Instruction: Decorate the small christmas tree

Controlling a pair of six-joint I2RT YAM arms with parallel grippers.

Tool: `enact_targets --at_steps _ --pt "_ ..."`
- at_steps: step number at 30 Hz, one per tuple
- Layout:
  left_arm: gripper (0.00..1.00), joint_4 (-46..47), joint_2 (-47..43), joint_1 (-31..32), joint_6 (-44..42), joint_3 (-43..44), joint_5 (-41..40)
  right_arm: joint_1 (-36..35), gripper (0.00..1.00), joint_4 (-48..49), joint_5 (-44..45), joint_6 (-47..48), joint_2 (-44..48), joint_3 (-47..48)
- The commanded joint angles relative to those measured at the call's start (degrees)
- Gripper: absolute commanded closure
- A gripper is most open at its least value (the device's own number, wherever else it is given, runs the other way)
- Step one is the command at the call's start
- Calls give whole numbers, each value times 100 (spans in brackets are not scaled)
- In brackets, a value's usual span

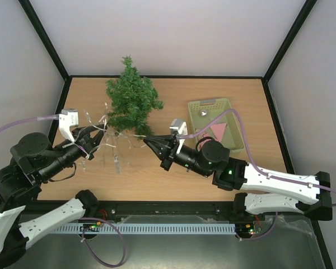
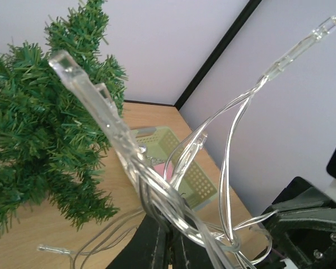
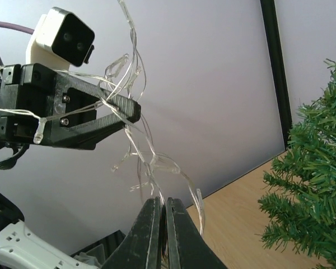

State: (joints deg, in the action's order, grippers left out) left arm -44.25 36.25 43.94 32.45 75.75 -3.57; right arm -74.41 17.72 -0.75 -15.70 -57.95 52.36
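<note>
Clear light string [image 2: 119,134] (tangled), bristly tree [image 1: 131,101].

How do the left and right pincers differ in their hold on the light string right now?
The left pincer clamps a thick bundle of the clear light string, with loops spilling out; the right pincer pinches just a strand or two. The left sits beside the small christmas tree, the right near its lower branches. Both are shut on the same string.

Left gripper [image 1: 99,136] and right gripper [image 1: 147,140] pinch a clear light string [image 1: 116,147], apparently slack, beside the small christmas tree [image 1: 132,100].
</note>
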Motion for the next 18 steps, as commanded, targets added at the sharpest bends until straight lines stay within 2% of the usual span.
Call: enact_targets --at_steps 1,5,12,16,18 --pt "98 -348 -58 -29 -20 -145 -108 15 98 -425 316 -192 -48 285" --pt "97 -337 -141 -32 87 -780 596 14 98 -1078 1468 -791 197 -173" --pt "95 64 -13 -35 261 -2203 1922 15 98 -1135 1492 -1373 890 -864" --pt "87 383 207 -32 297 -2663 2190 14 98 -1562 1690 -1593 862 -844" --pt "79 529 328 -28 293 -2762 2254 17 98 -2074 2067 -1938 751 -658"
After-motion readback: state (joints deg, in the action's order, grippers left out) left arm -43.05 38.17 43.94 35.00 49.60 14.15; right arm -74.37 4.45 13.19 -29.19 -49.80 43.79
